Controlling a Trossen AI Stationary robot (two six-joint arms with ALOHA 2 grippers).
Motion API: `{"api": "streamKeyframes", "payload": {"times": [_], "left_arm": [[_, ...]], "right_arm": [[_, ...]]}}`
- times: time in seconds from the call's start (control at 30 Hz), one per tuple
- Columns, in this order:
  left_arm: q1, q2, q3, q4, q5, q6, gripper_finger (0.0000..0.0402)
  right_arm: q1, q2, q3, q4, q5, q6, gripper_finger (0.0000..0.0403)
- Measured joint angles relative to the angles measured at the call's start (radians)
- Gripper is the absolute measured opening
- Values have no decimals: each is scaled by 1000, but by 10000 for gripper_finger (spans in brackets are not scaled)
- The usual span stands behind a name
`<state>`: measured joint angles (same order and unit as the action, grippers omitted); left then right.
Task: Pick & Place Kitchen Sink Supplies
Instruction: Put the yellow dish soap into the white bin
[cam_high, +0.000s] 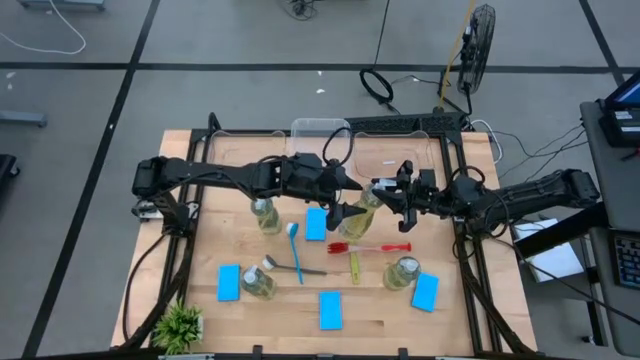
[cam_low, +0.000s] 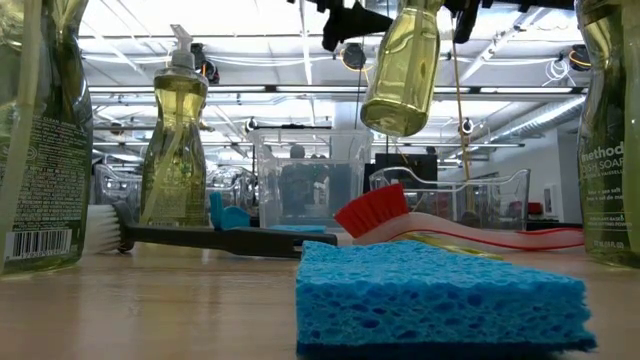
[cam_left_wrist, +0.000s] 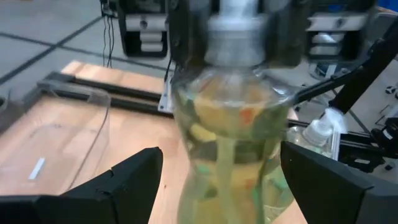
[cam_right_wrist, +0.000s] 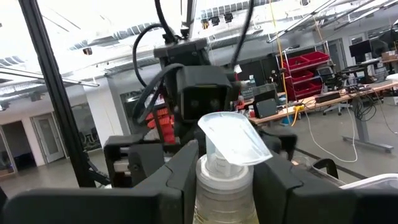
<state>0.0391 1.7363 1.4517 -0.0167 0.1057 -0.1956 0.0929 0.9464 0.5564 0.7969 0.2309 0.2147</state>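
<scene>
Bottle (cam_high: 362, 207) aloft, neck in right end effector (cam_high: 392, 192), between left end effector's (cam_high: 345, 187) spread fingers

Worktop (cam_high: 380, 315): light wood, centre of the high view, dark frame rails along its sides.
Clear bins (cam_high: 320, 130): at the worktop's upper edge, centre.
Plant (cam_high: 180, 325): small, green, leafy, lower left corner of the worktop.
Fan (cam_high: 481, 35): on the grey floor, upper right.

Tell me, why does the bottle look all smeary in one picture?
In the left wrist view the clear bottle of yellow-green liquid sits very close, so it blurs. In the low view the flat bright-blue sponge is sharp, ceiling lights glare. The high view is evenly lit.
</scene>
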Motion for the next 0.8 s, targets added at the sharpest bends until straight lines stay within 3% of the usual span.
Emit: {"api": "streamKeyframes", "payload": {"times": [0.57,0.67,0.8], "left_arm": [[-1,21,-1,-11,35,-50,325],[-1,20,-1,-18,33,-54,307],[-2,19,-1,-24,37,-69,252]], "right_arm": [[0,152,98,67,-53,-23,101],[-1,162,102,60,-51,-22,101],[-1,162,102,54,-46,-21,101]]}}
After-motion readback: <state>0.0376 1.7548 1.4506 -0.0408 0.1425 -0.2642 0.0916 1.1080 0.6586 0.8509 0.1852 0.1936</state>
